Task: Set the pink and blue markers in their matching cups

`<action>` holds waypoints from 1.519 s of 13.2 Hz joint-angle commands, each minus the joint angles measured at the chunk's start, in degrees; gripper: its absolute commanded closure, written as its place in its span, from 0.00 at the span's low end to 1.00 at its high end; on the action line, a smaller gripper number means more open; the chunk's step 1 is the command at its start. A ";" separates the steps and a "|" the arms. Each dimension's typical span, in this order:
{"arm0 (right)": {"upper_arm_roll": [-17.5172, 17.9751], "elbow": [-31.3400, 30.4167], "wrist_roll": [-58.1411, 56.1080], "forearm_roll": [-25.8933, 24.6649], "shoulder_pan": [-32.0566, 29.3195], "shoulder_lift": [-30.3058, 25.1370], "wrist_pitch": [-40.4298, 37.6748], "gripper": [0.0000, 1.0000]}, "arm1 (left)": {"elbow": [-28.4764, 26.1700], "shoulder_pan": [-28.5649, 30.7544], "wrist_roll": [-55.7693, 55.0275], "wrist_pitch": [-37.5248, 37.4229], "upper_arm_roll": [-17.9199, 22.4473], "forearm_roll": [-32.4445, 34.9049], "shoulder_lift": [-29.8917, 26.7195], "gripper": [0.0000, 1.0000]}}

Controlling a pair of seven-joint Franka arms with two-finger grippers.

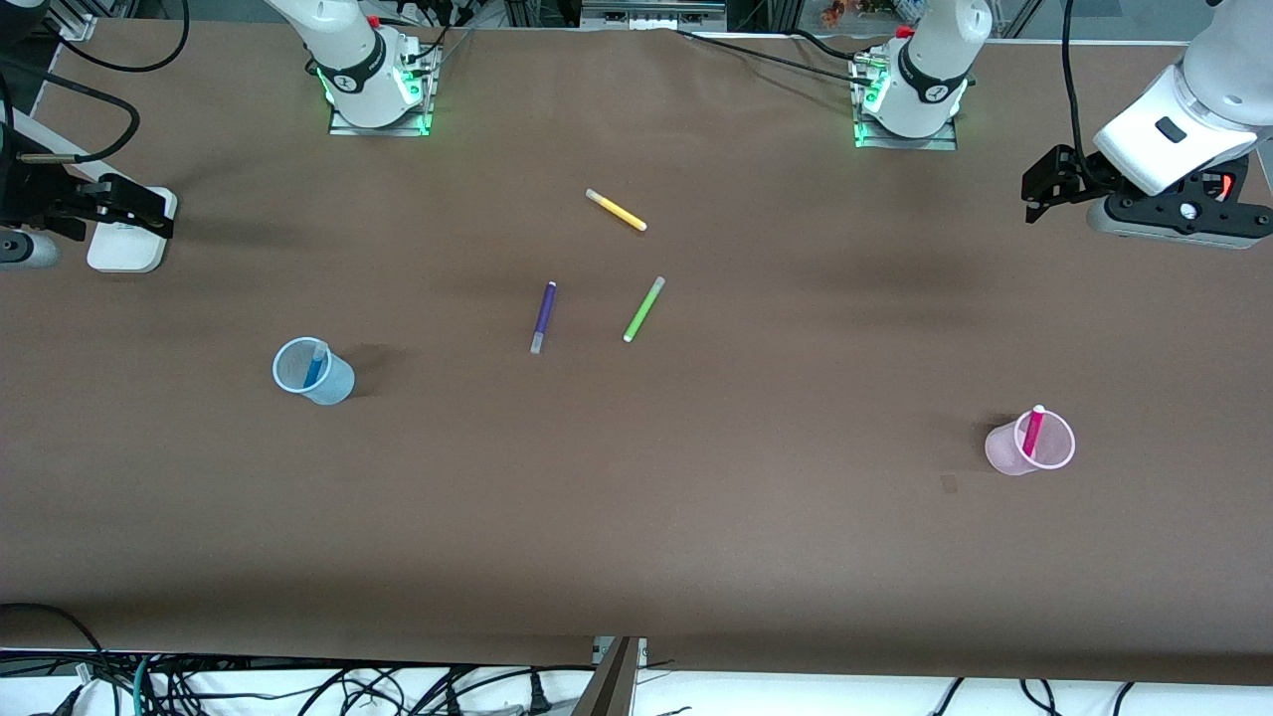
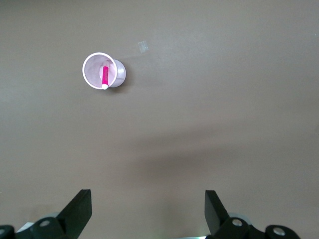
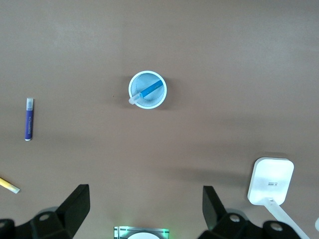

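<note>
The pale blue cup [image 1: 314, 372] stands toward the right arm's end of the table with the blue marker [image 1: 315, 366] leaning inside it. The right wrist view shows both the cup [image 3: 147, 89] and the marker [image 3: 147, 91]. The pale pink cup [image 1: 1030, 444] stands toward the left arm's end with the pink marker [image 1: 1033, 431] inside it, and the left wrist view shows cup [image 2: 103, 70] and marker [image 2: 105, 77] too. My left gripper [image 1: 1049, 189] [image 2: 148, 196] is open and empty, high over the table's edge. My right gripper [image 1: 139, 209] [image 3: 144, 191] is open and empty, high over its end.
A purple pen [image 1: 543, 316] [image 3: 29, 126], a green pen [image 1: 643, 309] and a yellow pen [image 1: 616, 210] [image 3: 9, 185] lie mid-table, nearer the bases than the cups. A white rounded block [image 1: 127, 239] [image 3: 271, 180] sits under the right gripper.
</note>
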 commanded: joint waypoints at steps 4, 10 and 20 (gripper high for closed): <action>0.39 1.55 0.68 -0.69 -0.40 0.53 -1.15 0.00 | 2.29 0.65 0.46 -1.01 -0.20 -0.94 1.79 0.00; 0.39 1.47 0.50 -0.69 -0.49 0.53 -1.23 0.00 | 2.47 0.65 0.72 -0.48 -0.29 -0.94 1.96 0.00; 0.39 1.47 0.50 -0.60 -0.58 0.53 -1.24 0.00 | 2.90 6.28 0.37 0.49 -0.73 -8.42 1.96 0.00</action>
